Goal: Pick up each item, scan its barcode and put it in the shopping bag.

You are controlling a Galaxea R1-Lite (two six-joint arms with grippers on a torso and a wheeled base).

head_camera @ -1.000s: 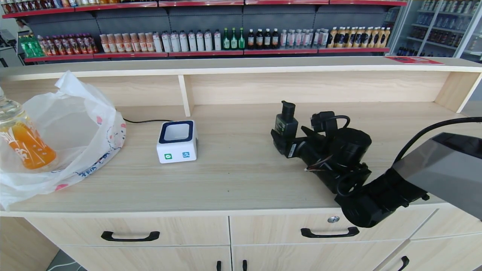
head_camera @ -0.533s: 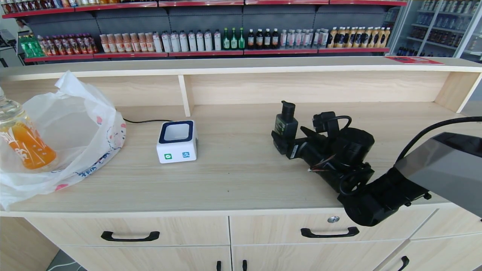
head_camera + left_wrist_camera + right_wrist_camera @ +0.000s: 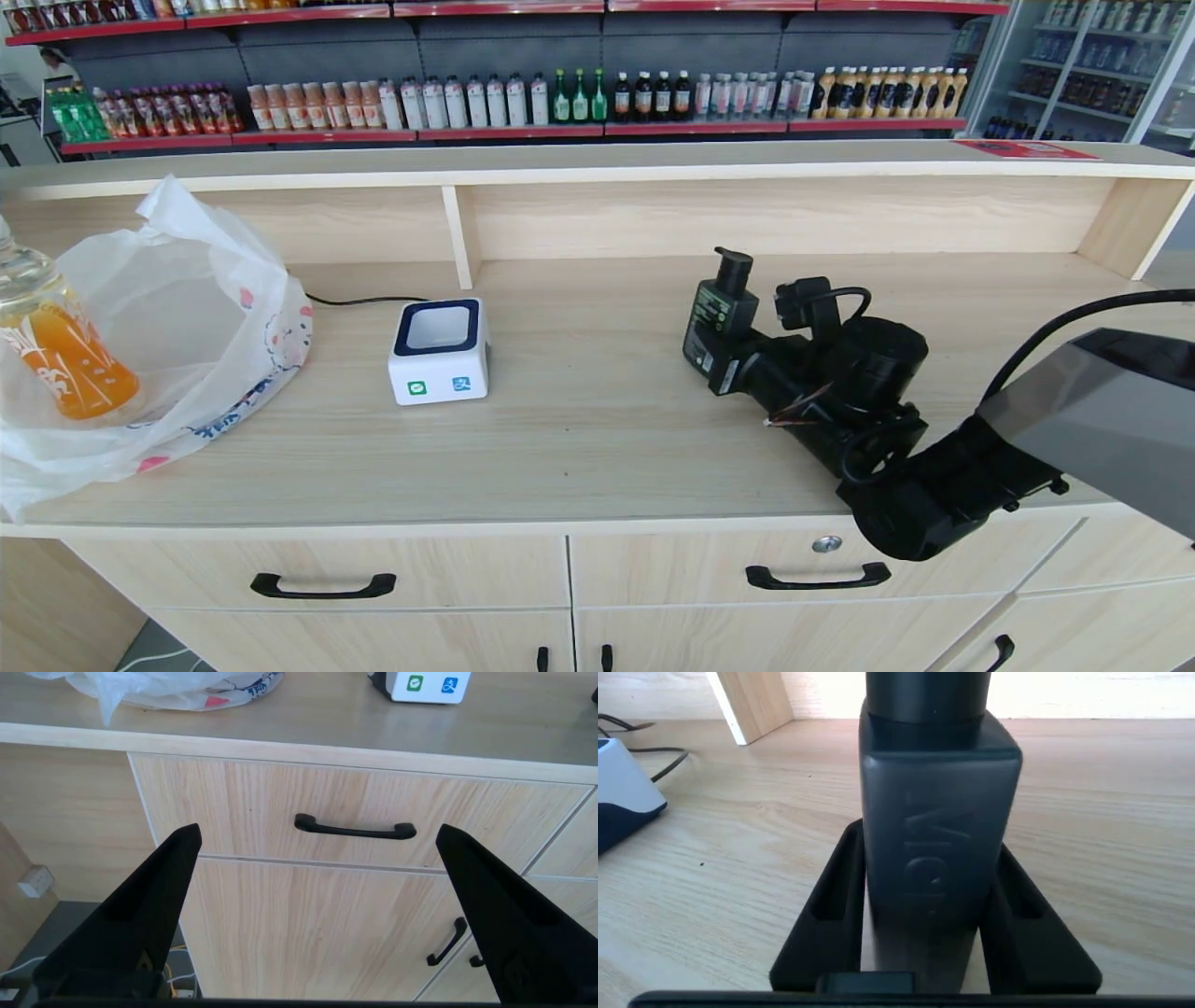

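Starting with the head view: a white plastic shopping bag [image 3: 219, 308] slumps at the left end of the wooden counter [image 3: 597, 448]. An orange drink bottle [image 3: 58, 350] stands inside it, in plain view in its open mouth and partly cut off by the left edge. A white barcode scanner [image 3: 439, 353] sits just right of the bag, apart from it, and its cable [image 3: 359, 301] runs left behind the bag. Right of centre, the right gripper [image 3: 721, 366] clamps the lower part of a dark bottle [image 3: 721, 308] with a black cap, held roughly upright. Whether its base touches the counter cannot be told. Bare counter lies between this bottle and the scanner. The raised ledge [image 3: 597, 166] and its divider [image 3: 457, 238] bound the far side, with drink shelves [image 3: 560, 98] well beyond.

In the left wrist view, the left gripper [image 3: 318, 835] hangs a little above counter level in front of the drawers, its fingers [image 3: 140, 915] spread wide with nothing between them. A drawer handle [image 3: 355, 829] lies beyond them. The bag's hem and the scanner's front show at the counter's near edge, both cut off.

In the right wrist view, the dark bottle sits between the two black fingers, which press on both its sides. Its cap is cut off and its embossed lettering is too blurred to read. Open counter stretches past it to the divider, and a corner of the scanner shows at the edge.
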